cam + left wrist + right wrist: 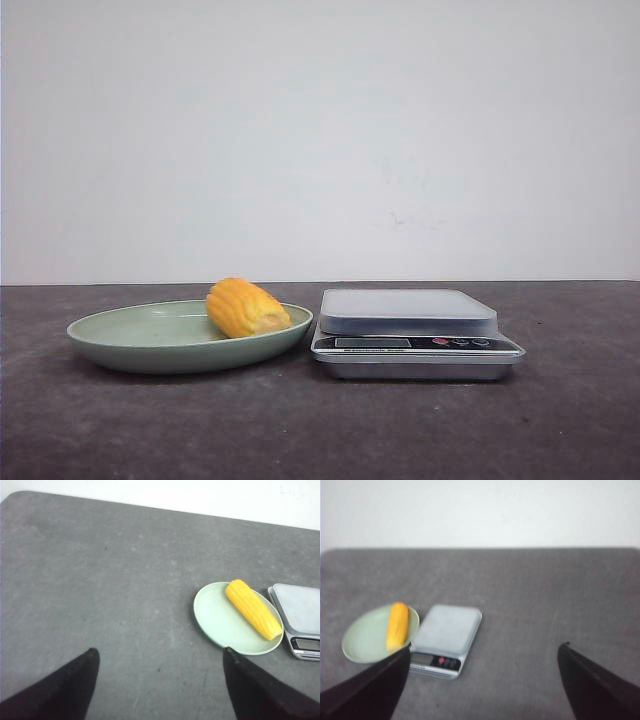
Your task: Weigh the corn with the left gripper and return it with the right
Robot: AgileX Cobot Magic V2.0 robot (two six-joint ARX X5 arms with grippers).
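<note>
The corn point(246, 308) is a yellow-orange cob lying on the right side of a pale green plate point(130, 335). It also shows in the left wrist view point(253, 608) and the right wrist view point(397, 625). A silver kitchen scale point(408, 312) stands just right of the plate with nothing on its platform. My left gripper point(160, 652) is open and empty, high above bare table, short of the plate point(220, 620). My right gripper point(485, 647) is open and empty, high above the table, to the right of the scale point(447, 630). Neither gripper shows in the front view.
The dark grey table point(320, 430) runs back to a white wall point(320, 130). The scale's display and buttons point(415, 343) face the front. Bare table lies left of the plate point(100, 580) and right of the scale point(545, 605).
</note>
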